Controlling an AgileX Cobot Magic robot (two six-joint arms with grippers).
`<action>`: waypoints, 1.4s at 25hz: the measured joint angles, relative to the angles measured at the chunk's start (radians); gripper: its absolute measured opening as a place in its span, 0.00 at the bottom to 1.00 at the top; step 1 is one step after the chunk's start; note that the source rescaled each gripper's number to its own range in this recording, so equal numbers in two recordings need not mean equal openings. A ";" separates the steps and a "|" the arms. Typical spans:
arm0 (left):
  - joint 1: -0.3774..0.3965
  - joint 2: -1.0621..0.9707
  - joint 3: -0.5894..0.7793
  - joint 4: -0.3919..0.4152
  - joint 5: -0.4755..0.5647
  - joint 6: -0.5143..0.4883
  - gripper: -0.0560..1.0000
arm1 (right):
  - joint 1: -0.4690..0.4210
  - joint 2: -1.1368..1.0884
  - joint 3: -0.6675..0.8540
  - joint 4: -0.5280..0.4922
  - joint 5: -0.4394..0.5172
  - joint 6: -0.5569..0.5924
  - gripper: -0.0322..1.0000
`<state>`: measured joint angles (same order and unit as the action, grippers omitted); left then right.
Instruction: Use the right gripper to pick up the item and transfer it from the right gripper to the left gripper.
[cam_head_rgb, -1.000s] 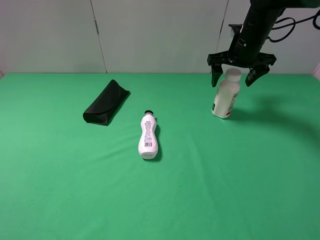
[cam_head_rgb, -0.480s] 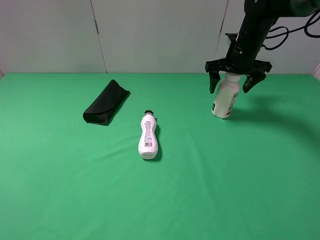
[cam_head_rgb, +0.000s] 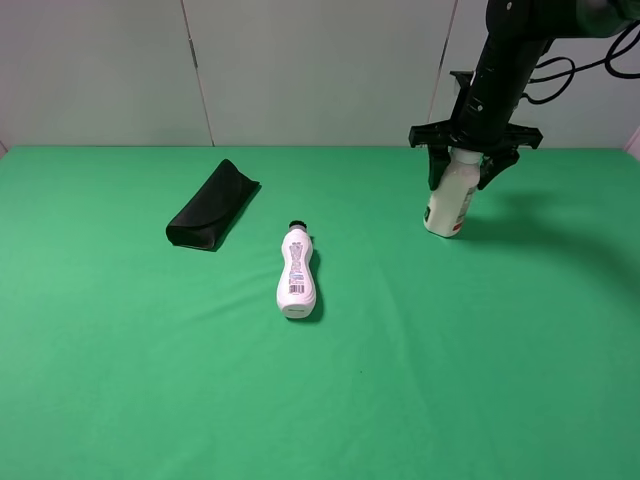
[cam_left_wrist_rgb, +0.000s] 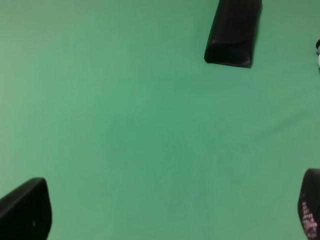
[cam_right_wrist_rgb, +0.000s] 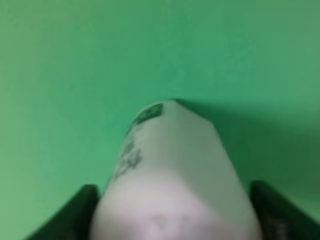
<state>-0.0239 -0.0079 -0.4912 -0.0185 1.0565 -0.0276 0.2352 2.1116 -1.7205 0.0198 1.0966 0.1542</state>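
Cream-white bottle (cam_head_rgb: 447, 205) stands on the green table (cam_head_rgb: 150, 380), far back on the right side, and it leans a little. Its white cap is on, so you cannot see what is inside. The label has a green band and dark marks, too blurry to read.

The right hand (cam_head_rgb: 463, 170) is clenched on the top of the bottle, one finger on each side. The left hand (cam_left_wrist_rgb: 167, 210) is released, its fingers wide apart over bare table.

A slim white bottle (cam_head_rgb: 296, 272) with a small black cap lies on its side near the middle. Its label print is too small to read. A flat black case (cam_head_rgb: 212, 205) lies closed to the left.
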 joint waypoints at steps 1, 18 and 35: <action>0.000 0.000 0.000 0.000 0.000 0.000 1.00 | 0.000 0.000 0.000 -0.001 0.002 0.000 0.06; 0.000 0.000 0.000 0.000 0.000 0.000 1.00 | 0.000 0.000 0.000 -0.001 0.002 0.001 0.06; 0.000 0.000 0.000 0.000 0.000 0.000 1.00 | 0.000 -0.347 0.081 0.148 -0.074 -0.114 0.06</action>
<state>-0.0239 -0.0079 -0.4912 -0.0185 1.0565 -0.0276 0.2352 1.7645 -1.6400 0.1681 1.0225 0.0400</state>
